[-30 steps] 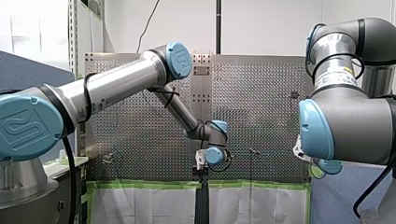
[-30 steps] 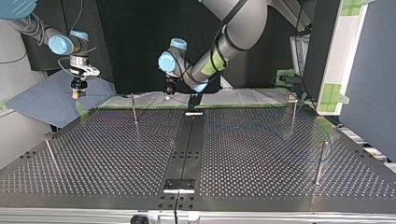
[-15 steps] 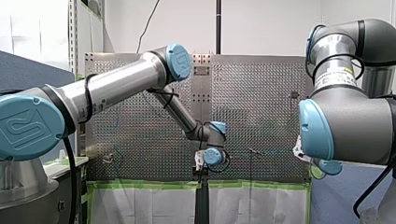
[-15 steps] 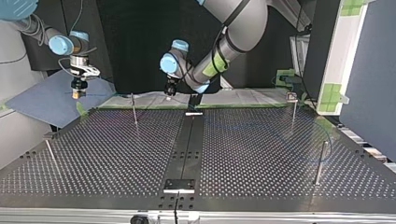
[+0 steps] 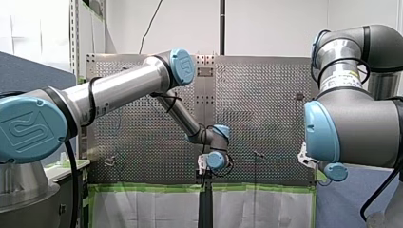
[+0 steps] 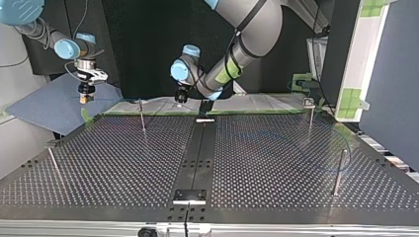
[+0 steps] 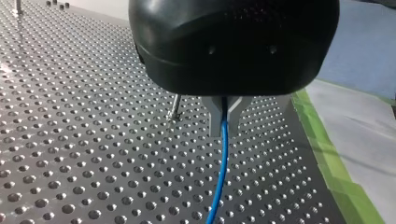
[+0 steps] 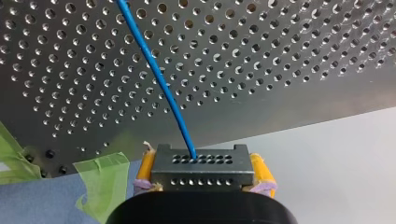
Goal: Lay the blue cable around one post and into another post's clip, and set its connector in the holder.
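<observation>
One blue cable, pinched by left gripper, enters right gripper's connector.

The blue cable runs out of the left wrist view, end unseen

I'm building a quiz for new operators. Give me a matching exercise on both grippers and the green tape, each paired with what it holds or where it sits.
1 my left gripper
2 my right gripper
3 green tape

A shut on the connector
B along the table edge
C shut on the blue cable

Pairs: 1-C, 2-A, 3-B
</observation>
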`<state>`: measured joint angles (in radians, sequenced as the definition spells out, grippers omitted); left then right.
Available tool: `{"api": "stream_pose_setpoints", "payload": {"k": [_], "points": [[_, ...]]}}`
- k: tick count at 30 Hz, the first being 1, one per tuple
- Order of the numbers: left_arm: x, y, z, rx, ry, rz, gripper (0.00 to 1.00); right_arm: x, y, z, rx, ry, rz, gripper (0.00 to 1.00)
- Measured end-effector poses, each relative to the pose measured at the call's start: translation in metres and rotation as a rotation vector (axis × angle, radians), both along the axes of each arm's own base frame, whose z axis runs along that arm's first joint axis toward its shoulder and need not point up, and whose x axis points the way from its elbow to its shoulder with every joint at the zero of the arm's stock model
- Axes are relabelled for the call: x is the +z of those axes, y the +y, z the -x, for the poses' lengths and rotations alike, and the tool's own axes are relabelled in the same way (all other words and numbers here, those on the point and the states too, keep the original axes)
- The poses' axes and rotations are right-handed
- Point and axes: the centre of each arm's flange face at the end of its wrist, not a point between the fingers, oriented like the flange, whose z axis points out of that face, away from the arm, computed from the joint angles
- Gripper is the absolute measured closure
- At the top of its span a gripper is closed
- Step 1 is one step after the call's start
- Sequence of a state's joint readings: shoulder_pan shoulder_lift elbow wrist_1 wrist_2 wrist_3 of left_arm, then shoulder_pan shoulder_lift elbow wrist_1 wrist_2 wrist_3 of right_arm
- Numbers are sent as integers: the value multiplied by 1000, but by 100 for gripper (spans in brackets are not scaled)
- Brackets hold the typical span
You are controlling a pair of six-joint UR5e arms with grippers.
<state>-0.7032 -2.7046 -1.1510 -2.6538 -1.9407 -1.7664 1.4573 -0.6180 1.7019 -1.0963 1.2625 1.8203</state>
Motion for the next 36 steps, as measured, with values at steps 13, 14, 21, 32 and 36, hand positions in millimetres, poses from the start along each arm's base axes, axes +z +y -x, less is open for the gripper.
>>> {"api": "stream_pose_setpoints", "payload": {"k": [13, 14, 21, 32, 36], "points": [[8, 3, -14, 10, 1, 3, 100, 8, -14, 1, 0, 1, 0, 100], [8, 3, -14, 9, 2, 2, 100, 8, -14, 1, 0, 2, 0, 100], [8, 2, -12, -1, 6, -4, 65, 8, -14, 2, -1, 6, -2, 100], [9, -5, -5, -20, 4, -13, 0, 8, -14, -1, 4, 6, -2, 100], [11, -8, -1, -30, 8, -33, 0, 8, -14, -2, 8, 7, -2, 100]]}}
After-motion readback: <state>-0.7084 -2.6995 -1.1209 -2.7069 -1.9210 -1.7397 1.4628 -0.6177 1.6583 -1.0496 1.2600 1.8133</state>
